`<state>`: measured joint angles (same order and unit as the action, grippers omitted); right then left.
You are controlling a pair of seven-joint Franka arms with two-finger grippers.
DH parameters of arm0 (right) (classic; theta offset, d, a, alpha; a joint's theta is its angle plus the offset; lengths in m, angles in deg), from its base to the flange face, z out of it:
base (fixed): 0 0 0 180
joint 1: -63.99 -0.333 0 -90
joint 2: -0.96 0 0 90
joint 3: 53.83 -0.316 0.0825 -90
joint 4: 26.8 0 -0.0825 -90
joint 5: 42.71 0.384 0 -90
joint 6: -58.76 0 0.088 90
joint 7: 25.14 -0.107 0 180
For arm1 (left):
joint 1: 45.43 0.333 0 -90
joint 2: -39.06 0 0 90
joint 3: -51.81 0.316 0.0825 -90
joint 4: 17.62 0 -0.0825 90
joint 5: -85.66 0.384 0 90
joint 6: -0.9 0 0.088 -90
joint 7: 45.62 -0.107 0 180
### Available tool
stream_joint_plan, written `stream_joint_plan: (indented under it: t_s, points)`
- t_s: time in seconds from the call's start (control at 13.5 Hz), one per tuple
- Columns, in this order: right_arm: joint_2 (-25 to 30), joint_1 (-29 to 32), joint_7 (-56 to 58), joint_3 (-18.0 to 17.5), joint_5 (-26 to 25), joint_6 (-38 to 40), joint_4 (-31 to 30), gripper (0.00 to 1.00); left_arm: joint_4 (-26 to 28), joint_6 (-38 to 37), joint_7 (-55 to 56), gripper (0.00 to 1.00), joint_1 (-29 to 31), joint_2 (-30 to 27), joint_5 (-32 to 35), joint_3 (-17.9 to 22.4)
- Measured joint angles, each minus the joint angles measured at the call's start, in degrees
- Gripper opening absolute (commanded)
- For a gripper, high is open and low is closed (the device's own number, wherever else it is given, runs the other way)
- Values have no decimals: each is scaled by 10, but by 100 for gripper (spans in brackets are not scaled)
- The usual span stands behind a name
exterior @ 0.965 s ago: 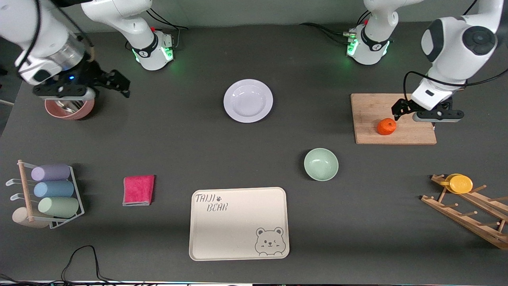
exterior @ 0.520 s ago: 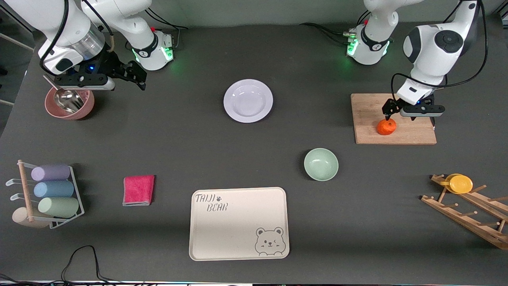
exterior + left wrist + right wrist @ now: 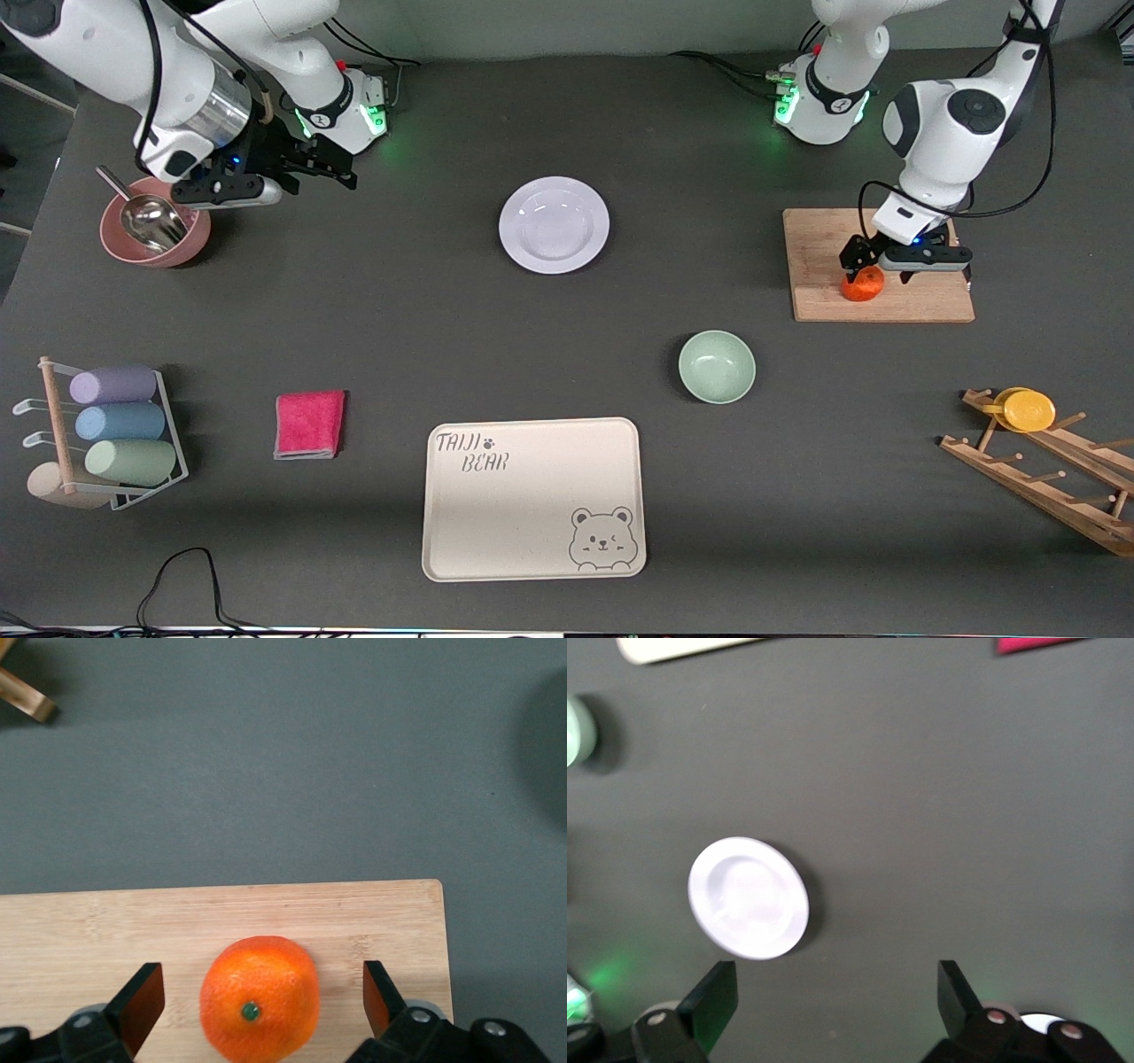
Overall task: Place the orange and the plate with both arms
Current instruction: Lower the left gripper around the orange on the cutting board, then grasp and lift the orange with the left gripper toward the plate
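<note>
The orange (image 3: 861, 285) sits on a wooden cutting board (image 3: 819, 235) at the left arm's end of the table. My left gripper (image 3: 873, 268) is low over it and open. In the left wrist view the orange (image 3: 260, 997) lies between the two fingers of the left gripper (image 3: 261, 990), with a gap on each side. The pale lavender plate (image 3: 554, 224) rests mid-table, nearer the robots' bases. My right gripper (image 3: 323, 175) hangs open and empty over bare table between a pink bowl and the plate. The right wrist view shows the plate (image 3: 748, 896) ahead of the right gripper (image 3: 837, 992).
A pink bowl (image 3: 168, 250) holding a metal scoop stands beside the right gripper. A mint-green bowl (image 3: 717, 366) and a cream bear tray (image 3: 532, 499) lie nearer the front camera. A pink cloth (image 3: 308, 424), a cup rack (image 3: 115, 425) and a wooden rack with a yellow mug (image 3: 1028, 409) flank them.
My left gripper has come down and across the board until its open fingers straddle the orange. My right gripper has moved off the pink bowl toward the plate.
</note>
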<state>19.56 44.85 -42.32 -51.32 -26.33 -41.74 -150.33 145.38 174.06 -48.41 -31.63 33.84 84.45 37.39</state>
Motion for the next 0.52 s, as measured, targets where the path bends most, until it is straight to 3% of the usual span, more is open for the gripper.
stream_joint_plan:
  t_s: [0.3,0.52]
  points:
    - [1,7,104,17,102,-63,-72,100,7,81,4,100,0,65,0,1]
    - [-2,7,195,17,235,-153,-155,100,7,91,4,100,0,87,0,2]
